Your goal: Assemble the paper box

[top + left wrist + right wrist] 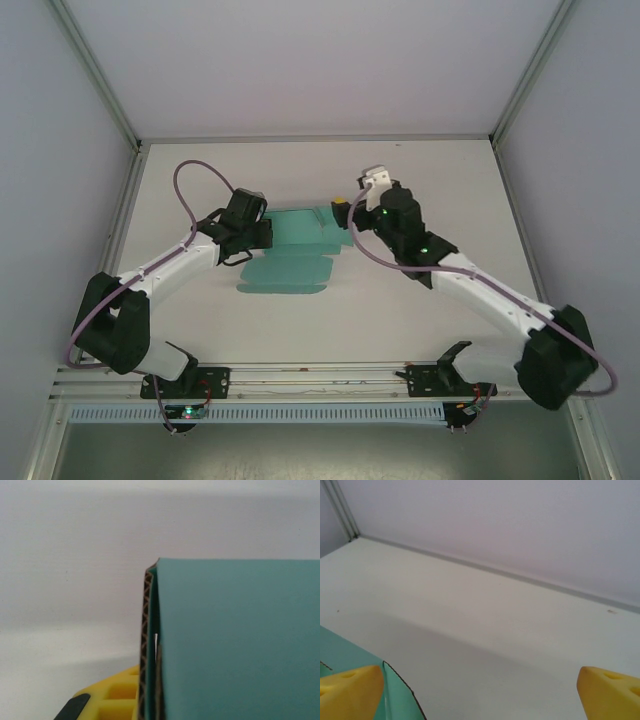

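The paper box (pixel 290 260) is a teal-green die-cut card lying mostly flat on the white table, with one panel raised at its far left side. My left gripper (pixel 260 238) is shut on that raised part. In the left wrist view the folded teal panel (pixel 240 640) stands edge-on close to the lens, its corrugated edge showing, with one yellow finger (pixel 107 697) beside it. My right gripper (pixel 343 212) hangs open at the card's far right corner. Its yellow fingertips (pixel 350 690) stand wide apart, with a teal flap (pixel 340 652) under the left one and nothing between them.
White enclosure walls (pixel 300 60) with aluminium posts close in the table at the back and sides. A metal rail (pixel 320 375) with both arm bases runs along the near edge. Bare table (pixel 440 180) lies behind and right of the card.
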{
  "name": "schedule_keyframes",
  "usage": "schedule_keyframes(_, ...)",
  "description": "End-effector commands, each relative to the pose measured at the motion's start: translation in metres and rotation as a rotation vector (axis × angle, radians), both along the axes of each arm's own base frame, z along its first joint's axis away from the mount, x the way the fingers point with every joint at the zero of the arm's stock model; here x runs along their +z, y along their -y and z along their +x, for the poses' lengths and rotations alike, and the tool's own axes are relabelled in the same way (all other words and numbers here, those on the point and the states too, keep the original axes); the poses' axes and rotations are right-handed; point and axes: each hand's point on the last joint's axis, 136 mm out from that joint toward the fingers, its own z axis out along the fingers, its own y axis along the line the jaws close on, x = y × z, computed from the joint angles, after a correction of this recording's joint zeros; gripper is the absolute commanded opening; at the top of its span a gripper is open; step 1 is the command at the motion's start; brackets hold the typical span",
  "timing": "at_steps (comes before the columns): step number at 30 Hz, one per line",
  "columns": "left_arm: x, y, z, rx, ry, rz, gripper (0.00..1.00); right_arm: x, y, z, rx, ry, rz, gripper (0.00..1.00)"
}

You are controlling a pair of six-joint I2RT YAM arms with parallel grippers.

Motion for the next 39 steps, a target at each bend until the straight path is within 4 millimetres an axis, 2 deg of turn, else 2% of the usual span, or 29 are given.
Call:
schedule_keyframes(1,0.010,0.000,0.001,0.011,0.023,0.007,0.00,-0.026,0.016,-0.018,0.008,-0.085,-0.090,0.98)
schedule_keyframes(4,0.011,0.000,0.003,0.013,0.028,0.006,0.00,-0.040,0.017,-0.037,0.076,-0.150,-0.112,0.99)
schedule_keyframes(8,0.016,0.007,0.005,-0.009,0.069,-0.037,0.00,-0.074,0.016,-0.062,0.147,-0.275,-0.102,0.99)
schedule_keyframes(12,0.025,0.016,0.007,-0.044,0.112,-0.082,0.00,-0.098,0.020,-0.075,0.139,-0.345,-0.077,0.98)
schedule_keyframes(14,0.031,0.021,0.007,-0.075,0.132,-0.110,0.00,-0.103,0.022,-0.076,0.132,-0.349,-0.068,0.98)
schedule_keyframes(16,0.036,0.028,0.006,-0.114,0.150,-0.136,0.00,-0.099,0.024,-0.072,0.105,-0.330,-0.050,0.99)
schedule_keyframes(19,0.038,0.031,0.004,-0.140,0.153,-0.142,0.00,-0.080,0.018,-0.065,0.130,-0.266,-0.001,0.98)
schedule_keyframes(26,0.039,0.036,0.001,-0.149,0.148,-0.181,0.00,-0.084,0.005,-0.057,0.184,-0.248,0.020,0.99)
schedule_keyframes(29,0.041,0.040,0.002,-0.149,0.134,-0.202,0.00,-0.077,-0.001,-0.049,0.191,-0.191,0.054,0.98)
schedule_keyframes(33,0.044,0.046,0.002,-0.181,0.132,-0.222,0.00,-0.063,0.005,-0.036,0.119,-0.087,0.114,0.99)
schedule_keyframes(36,0.042,0.048,0.003,-0.179,0.119,-0.223,0.00,-0.053,-0.011,-0.035,0.189,-0.038,0.164,0.99)
schedule_keyframes(39,0.037,0.048,0.004,-0.172,0.084,-0.210,0.00,-0.052,-0.028,-0.033,0.218,0.000,0.127,0.99)
